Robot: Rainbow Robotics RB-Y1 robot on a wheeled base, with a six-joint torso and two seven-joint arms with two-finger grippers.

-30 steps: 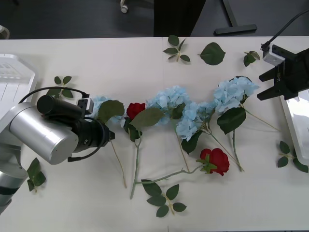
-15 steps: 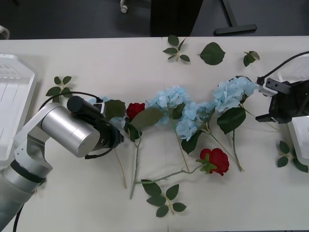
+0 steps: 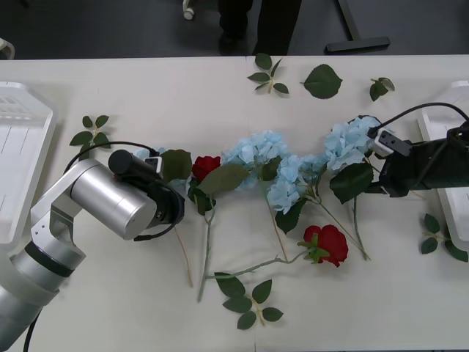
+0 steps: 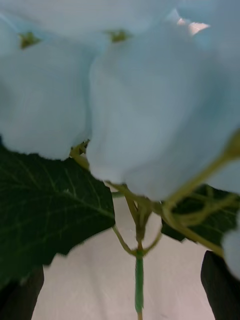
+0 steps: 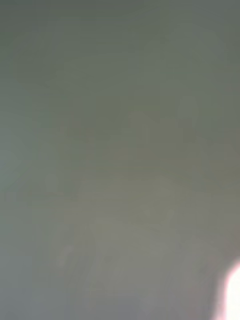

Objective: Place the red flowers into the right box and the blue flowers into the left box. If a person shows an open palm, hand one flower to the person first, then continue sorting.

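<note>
Several blue flowers lie in a row across the table's middle: one [image 3: 256, 150], one [image 3: 288, 189] and the rightmost [image 3: 352, 139]. A fourth [image 3: 149, 155] is mostly hidden behind my left arm. One red flower [image 3: 207, 166] lies among them; another [image 3: 330, 243] lies nearer the front. My right gripper [image 3: 379, 178] is low at the rightmost blue flower [image 4: 125, 100]. It [image 4: 120, 295] stands open with the thin stem [image 4: 139, 280] between its black fingers [image 4: 220, 282]. My left gripper [image 3: 176, 209] is down by the leftmost blue flower. The left box [image 3: 22, 169] and right box [image 3: 448, 213] sit at the table's ends.
Loose leaf sprigs lie scattered: along the far edge [image 3: 267, 73], [image 3: 322, 81], [image 3: 381, 88], by the left box [image 3: 91, 132], near the front [image 3: 249, 301] and beside the right box [image 3: 440, 242]. Long stems [image 3: 207, 249] trail toward the front edge.
My right arm has come in from the right box and dropped to the rightmost blue flower. My left arm has swung round and settled by the leftmost blue flower.
</note>
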